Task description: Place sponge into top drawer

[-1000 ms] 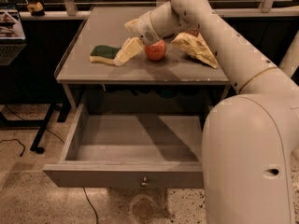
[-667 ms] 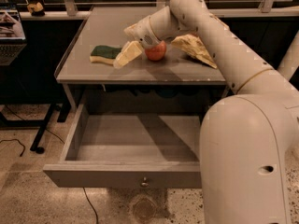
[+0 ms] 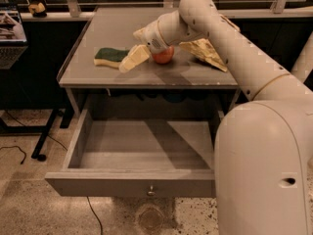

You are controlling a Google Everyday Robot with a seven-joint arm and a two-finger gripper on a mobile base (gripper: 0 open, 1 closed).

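Note:
The sponge [image 3: 110, 57], pale yellow with a dark green top layer, lies on the grey table top [image 3: 122, 23] at the left. My gripper [image 3: 135, 47] is just right of it, low over the table and open. Its lower finger [image 3: 133, 59] reaches down to the sponge's right end; I cannot tell whether it touches. The top drawer [image 3: 132, 182] is pulled out below the table top and is empty inside. A small round metal knob [image 3: 151, 192] sits on its front.
A red apple [image 3: 164, 56] sits right behind the gripper. A yellow chip bag [image 3: 205, 53] lies to its right. My arm crosses from the right, and its big body [image 3: 264, 170] covers the drawer's right end. A cable [image 3: 14, 151] runs on the floor at the left.
The gripper has dipped slightly towards the table beside the sponge. The sponge, the apple and the drawer have not moved.

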